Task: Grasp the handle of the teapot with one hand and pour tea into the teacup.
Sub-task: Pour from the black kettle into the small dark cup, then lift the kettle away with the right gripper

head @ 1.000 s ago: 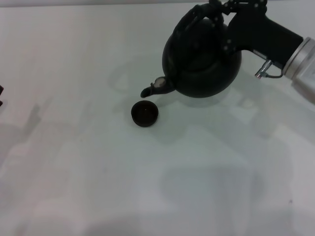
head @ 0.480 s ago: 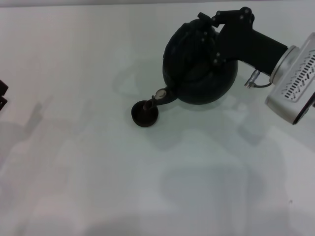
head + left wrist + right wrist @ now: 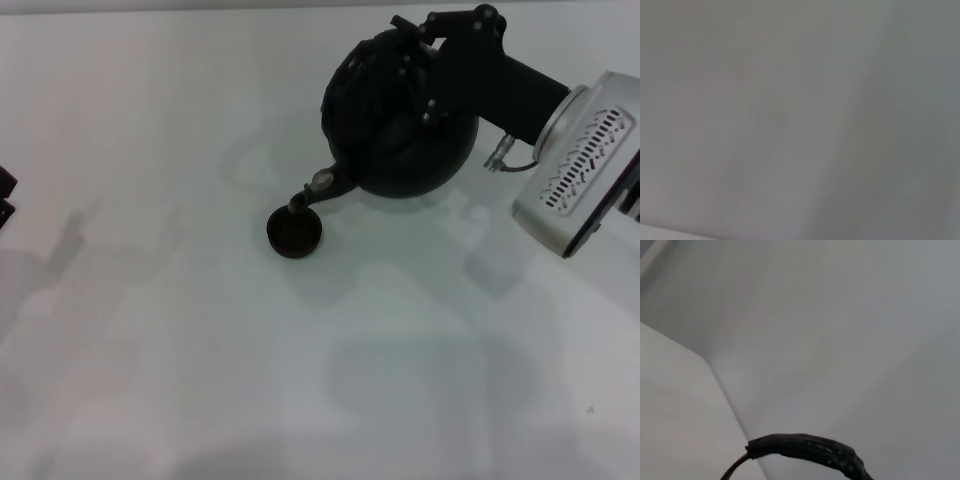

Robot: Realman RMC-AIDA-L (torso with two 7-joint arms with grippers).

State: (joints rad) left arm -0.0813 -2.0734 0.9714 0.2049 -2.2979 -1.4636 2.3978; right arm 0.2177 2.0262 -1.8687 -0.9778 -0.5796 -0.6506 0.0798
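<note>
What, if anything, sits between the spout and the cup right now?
Nothing visible. The large matte black teapot hangs tilted from the right pincer, which is clamped at its arched black handle. Its short curved spout points down at the rim of the tiny dark round teacup. The white table around them shows only shadows.

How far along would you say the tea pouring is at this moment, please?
Done: the right gripper has the teapot by its handle and has it tipped, lifted off the table. In hand: the spout points down over the teacup, so pouring seems under way, though no tea is visible. Left: finish the pour and set the pot down. The left gripper sits parked at the table's edge.
</note>
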